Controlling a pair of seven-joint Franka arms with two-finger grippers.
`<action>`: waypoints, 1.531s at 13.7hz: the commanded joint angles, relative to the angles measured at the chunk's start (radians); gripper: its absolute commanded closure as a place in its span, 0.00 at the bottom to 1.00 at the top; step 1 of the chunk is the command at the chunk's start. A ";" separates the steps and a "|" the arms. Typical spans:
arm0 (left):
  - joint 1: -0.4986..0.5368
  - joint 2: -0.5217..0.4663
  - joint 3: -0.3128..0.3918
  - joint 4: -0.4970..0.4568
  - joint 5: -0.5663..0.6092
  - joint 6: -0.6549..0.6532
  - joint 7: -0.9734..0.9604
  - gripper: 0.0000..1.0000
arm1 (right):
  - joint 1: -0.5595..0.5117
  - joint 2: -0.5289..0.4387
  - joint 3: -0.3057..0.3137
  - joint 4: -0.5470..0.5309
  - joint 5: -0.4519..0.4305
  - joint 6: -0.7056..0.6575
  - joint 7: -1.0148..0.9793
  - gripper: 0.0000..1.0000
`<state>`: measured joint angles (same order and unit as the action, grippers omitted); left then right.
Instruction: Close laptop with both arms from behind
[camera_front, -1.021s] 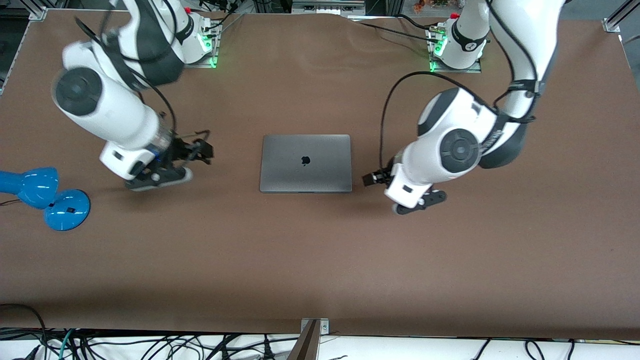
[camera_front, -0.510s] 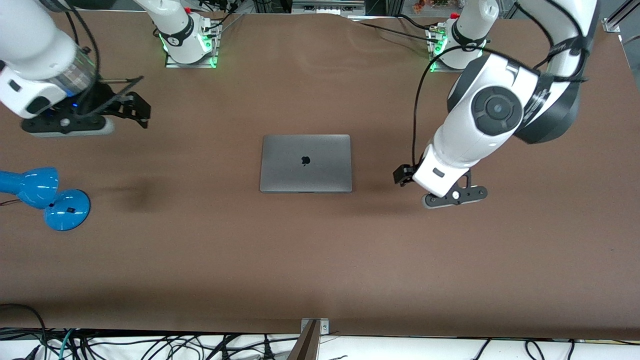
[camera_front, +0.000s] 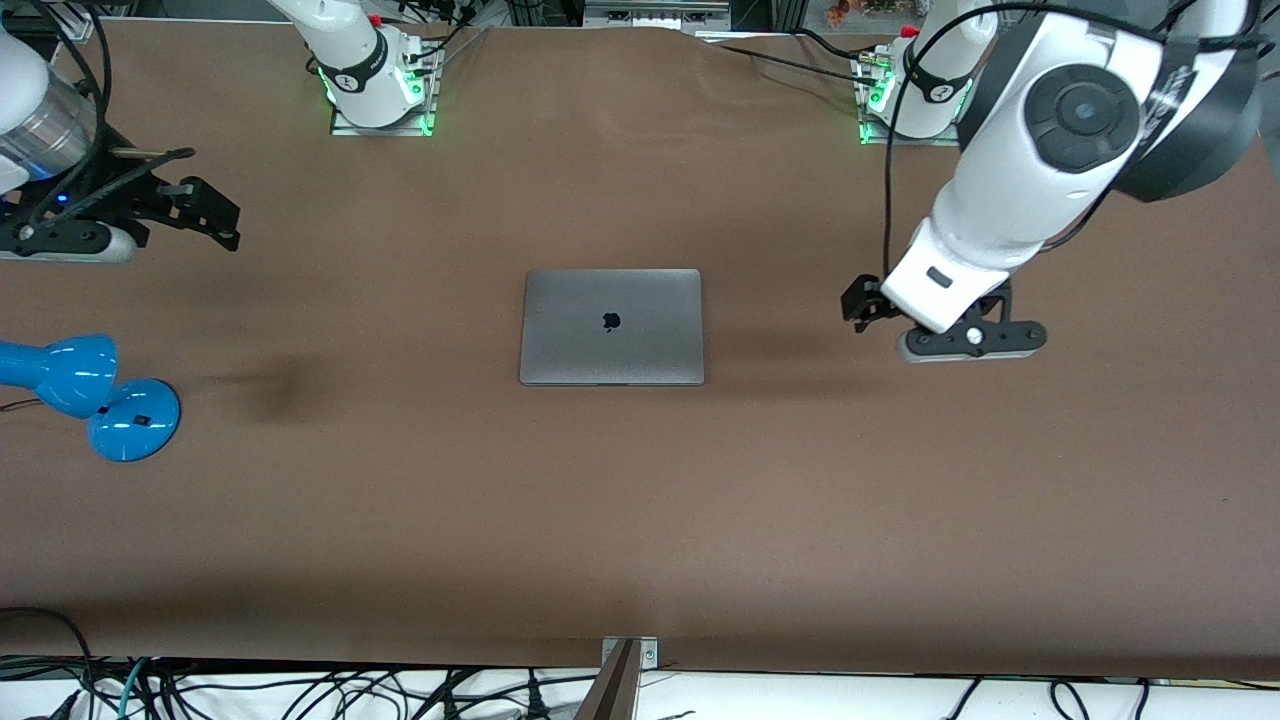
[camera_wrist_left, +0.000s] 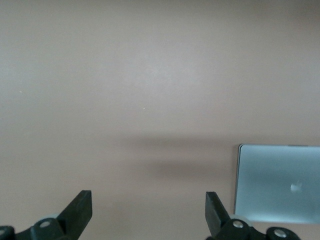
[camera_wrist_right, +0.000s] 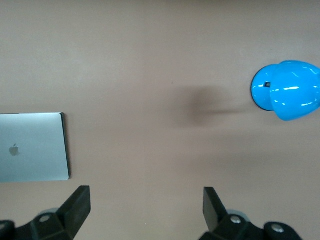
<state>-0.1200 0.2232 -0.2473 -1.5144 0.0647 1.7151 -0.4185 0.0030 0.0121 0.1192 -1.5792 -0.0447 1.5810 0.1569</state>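
a: laptop (camera_front: 611, 326) first. what does it look like?

b: it lies shut and flat in the middle of the brown worktop (camera_front: 640, 520), a slim grey metal slab with rounded corners and a dark apple logo at the centre of its lid. the lid sits square on the base, with only a thin dark seam along the edge nearer the front camera. nothing touches it.

a: and in the wrist views?

b: the left wrist view catches one part of the lid (camera_wrist_left: 278, 184), pale and a little glossy, the logo faint. the right wrist view shows it (camera_wrist_right: 33, 147) with a dark strip down one edge.

a: where is the left gripper (camera_front: 868, 303)?

b: up in the air over bare worktop toward the left arm's end, well apart from the laptop. its fingers (camera_wrist_left: 80, 210) are spread wide and grasp nothing.

a: the right gripper (camera_front: 205, 212)?

b: over bare worktop at the right arm's end, also well clear of the laptop. its fingers (camera_wrist_right: 77, 204) are released too, wide apart, with only worktop between them.

a: anything else on the worktop?

b: a glossy blue lamp (camera_front: 88, 391) at the right arm's end, nearer the front camera than the right gripper. it shows in the right wrist view as well (camera_wrist_right: 287, 90).
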 joint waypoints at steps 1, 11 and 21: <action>-0.004 -0.132 0.063 -0.125 -0.042 -0.006 0.102 0.00 | -0.008 -0.031 -0.018 -0.018 0.038 -0.027 -0.004 0.00; -0.018 -0.312 0.180 -0.293 -0.114 -0.056 0.225 0.00 | -0.006 -0.043 -0.084 -0.022 0.091 -0.082 -0.007 0.00; 0.066 -0.305 0.207 -0.231 -0.095 -0.118 0.366 0.00 | -0.006 -0.041 -0.084 -0.056 0.012 -0.064 -0.003 0.00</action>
<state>-0.0826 -0.0751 -0.0284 -1.7742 -0.0221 1.6300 -0.0896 0.0005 0.0010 0.0335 -1.6008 -0.0183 1.5107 0.1571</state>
